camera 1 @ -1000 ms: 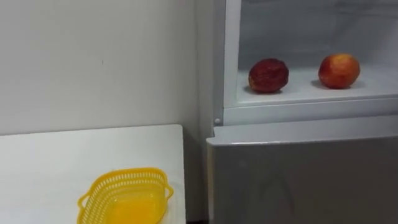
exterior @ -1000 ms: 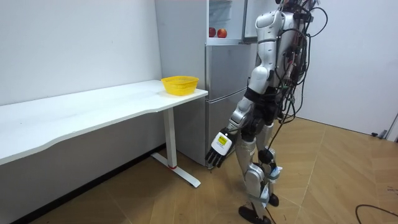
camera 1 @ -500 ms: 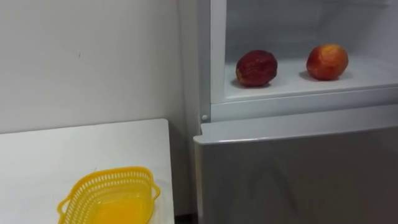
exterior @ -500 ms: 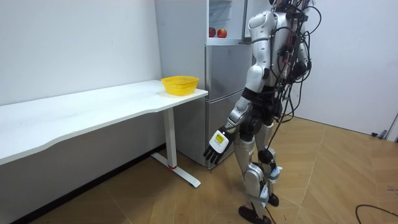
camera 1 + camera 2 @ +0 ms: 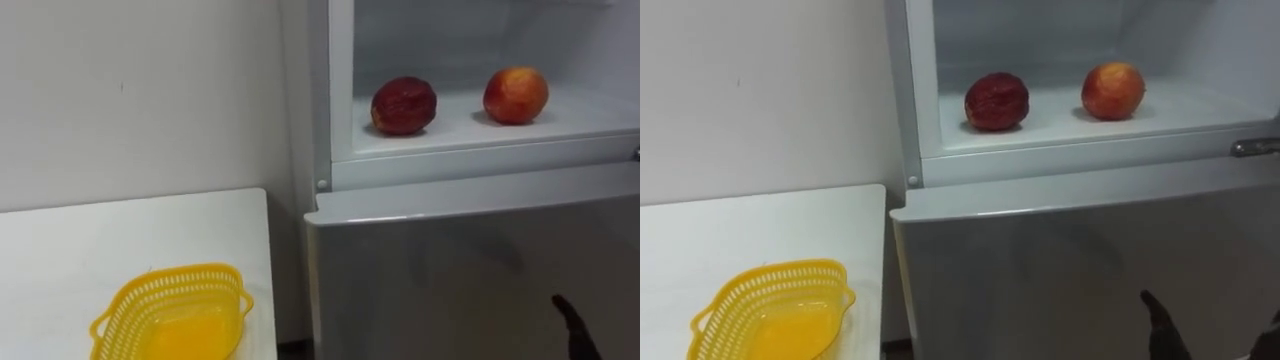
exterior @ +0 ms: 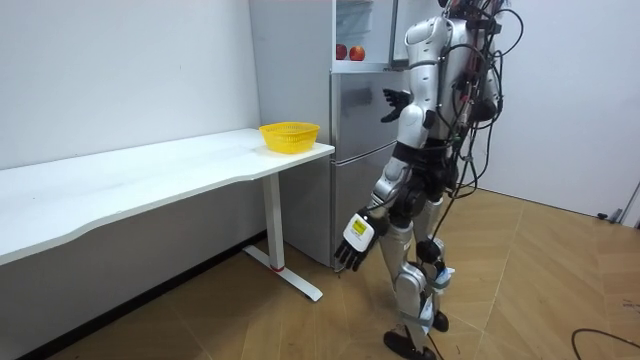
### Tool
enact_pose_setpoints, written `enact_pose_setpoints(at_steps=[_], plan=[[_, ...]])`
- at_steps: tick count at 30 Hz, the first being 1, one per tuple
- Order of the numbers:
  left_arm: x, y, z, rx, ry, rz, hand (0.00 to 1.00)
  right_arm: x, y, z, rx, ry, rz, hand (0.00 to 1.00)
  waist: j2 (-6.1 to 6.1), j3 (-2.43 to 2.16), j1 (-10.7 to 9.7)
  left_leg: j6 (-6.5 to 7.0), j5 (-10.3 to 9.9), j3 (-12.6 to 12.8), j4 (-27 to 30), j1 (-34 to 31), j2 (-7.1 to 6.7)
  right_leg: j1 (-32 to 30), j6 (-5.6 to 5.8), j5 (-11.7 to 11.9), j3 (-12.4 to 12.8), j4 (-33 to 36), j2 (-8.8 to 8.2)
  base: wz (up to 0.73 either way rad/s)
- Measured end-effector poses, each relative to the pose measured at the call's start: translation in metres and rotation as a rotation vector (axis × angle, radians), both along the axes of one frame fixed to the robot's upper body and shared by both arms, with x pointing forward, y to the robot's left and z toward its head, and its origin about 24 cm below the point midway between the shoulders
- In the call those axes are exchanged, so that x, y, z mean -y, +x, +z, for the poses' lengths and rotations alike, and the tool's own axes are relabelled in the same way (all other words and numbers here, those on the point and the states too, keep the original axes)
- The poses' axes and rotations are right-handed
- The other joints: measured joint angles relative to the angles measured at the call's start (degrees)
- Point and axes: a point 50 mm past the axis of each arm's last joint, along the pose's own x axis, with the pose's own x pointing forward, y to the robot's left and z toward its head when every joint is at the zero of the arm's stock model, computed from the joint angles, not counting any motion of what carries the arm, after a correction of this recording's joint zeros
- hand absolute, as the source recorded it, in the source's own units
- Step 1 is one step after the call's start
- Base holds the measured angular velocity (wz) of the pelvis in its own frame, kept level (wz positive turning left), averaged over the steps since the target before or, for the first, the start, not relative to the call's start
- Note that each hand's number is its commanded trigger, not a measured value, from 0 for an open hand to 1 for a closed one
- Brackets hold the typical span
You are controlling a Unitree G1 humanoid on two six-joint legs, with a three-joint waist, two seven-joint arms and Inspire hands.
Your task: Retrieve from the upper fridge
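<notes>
The upper fridge compartment stands open. On its white shelf (image 5: 560, 122) lie a dark red fruit (image 5: 404, 105) at the left and an orange-red fruit (image 5: 516, 95) to its right. My right hand (image 5: 572, 325) shows as a dark finger at the lower right, in front of the lower fridge door and well below the shelf. In the room view the right hand (image 6: 394, 100) is raised to chest height with fingers spread, towards the fridge. My left hand (image 6: 355, 238) hangs open by my thigh. I stand right before the fridge.
A yellow mesh basket (image 5: 165, 283) sits near the corner of the white table (image 5: 100, 235), left of the fridge. The grey lower fridge door (image 5: 450, 250) is shut. The upper door (image 6: 355, 22) stands swung open. A plain wall is behind the table.
My right hand has risen from low by my side to chest height, and a finger has come into the eye views at the lower right. The left hand still hangs.
</notes>
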Motion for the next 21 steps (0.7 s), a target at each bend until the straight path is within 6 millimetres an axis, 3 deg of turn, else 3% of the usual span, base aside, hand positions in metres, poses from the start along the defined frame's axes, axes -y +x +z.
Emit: enact_pose_setpoints(at_steps=[2,3,9,18,21], plan=[[0.0,-0.002,0.0,-0.014,-0.002,-0.009,0.0,-0.001,0.004,0.009,0.045,-0.027,0.012,0.0,-0.17,-0.12,0.2,0.0,0.0,0.0,0.1,0.0,-0.01,0.0,0.01,0.0,0.0,0.1,-0.01,0.0],[-0.001,-0.002,0.0,-0.015,-0.003,-0.013,0.0,-0.002,0.006,0.015,0.082,-0.028,0.011,0.0,0.12,0.04,0.5,0.0,0.0,0.0,0.1,0.1,0.0,0.1,0.0,0.0,0.0,0.1,-0.01,0.0],[0.001,-0.006,-0.001,-0.035,-0.008,-0.054,0.0,-0.008,0.022,0.042,0.253,-0.033,0.034,0.0,-0.71,0.13,0.6,-0.02,0.0,-0.1,0.2,0.2,0.09,0.3,-0.02,0.0,-0.4,0.0,-0.03,0.0],[-0.007,0.005,0.001,-0.045,0.002,-0.128,0.0,-0.017,0.027,0.05,0.301,-0.011,0.082,0.0,-2.38,0.07,2.0,-0.02,0.0,-0.7,0.2,-0.1,0.05,0.3,-0.01,0.0,-1.0,0.0,-0.17,0.02],[-0.007,0.004,0.001,-0.064,0.008,-0.149,0.0,-0.017,0.032,0.063,0.36,0.038,0.09,0.0,-2.56,-0.04,2.2,-0.01,0.0,-1.1,0.2,-0.1,0.04,0.3,-0.01,0.0,-1.5,0.0,-0.26,0.04]])
